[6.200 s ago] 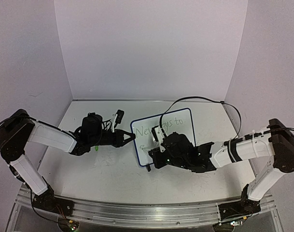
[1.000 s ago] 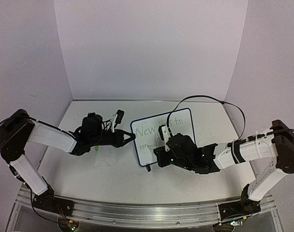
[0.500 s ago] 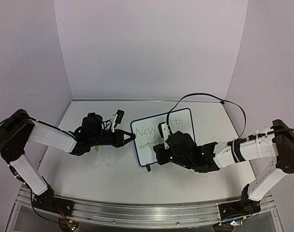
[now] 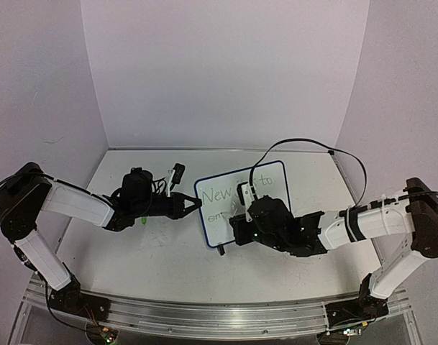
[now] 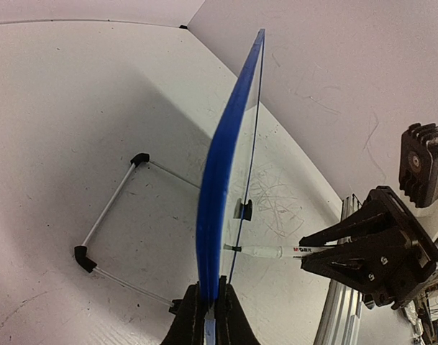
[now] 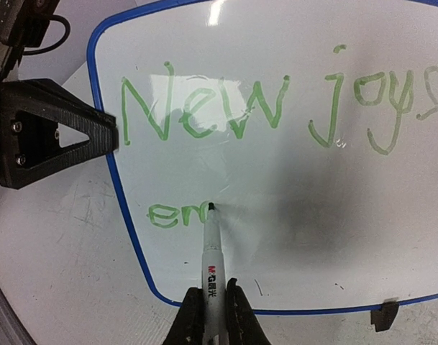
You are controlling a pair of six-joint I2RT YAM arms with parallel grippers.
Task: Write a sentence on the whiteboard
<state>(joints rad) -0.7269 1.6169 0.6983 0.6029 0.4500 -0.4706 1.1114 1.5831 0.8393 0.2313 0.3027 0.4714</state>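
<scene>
Pressing its dark tip to the glossy surface, the white-barrelled marker pen (image 6: pixel 212 262) lies with its long axis running from 6 to 12 o'clock in the right wrist view. The right fingers (image 6: pixel 192 318) are clamped on its lower barrel, so the writing surface lies at 12 o'clock from them. The tip touches the small rectangular whiteboard with the dark blue rim (image 6: pixel 126 215) just at 3 o'clock of the last green letter.

The thin green handwritten sentence (image 6: pixel 265 106) so far reads "New joys" on the upper line, at 12 o'clock of the tip, and roughly "em" on the lower line. More of the top line may lie outside that view. The bare board at 3 o'clock of the tip is, in my judgement, where the next strokes must go, and the right arm is the one placed to make them.

The left fingers (image 5: pixel 190 322) are closed on the board's rounded blue rim at its 9 o'clock edge. The board is thin and smooth, and it leans on a slim wire stand with black feet (image 5: pixel 107 215). It stands at the middle of the scuffed white bench (image 6: pixel 53 244), between the two arms. The board would likely slip or tip under pen pressure without that hold.
</scene>
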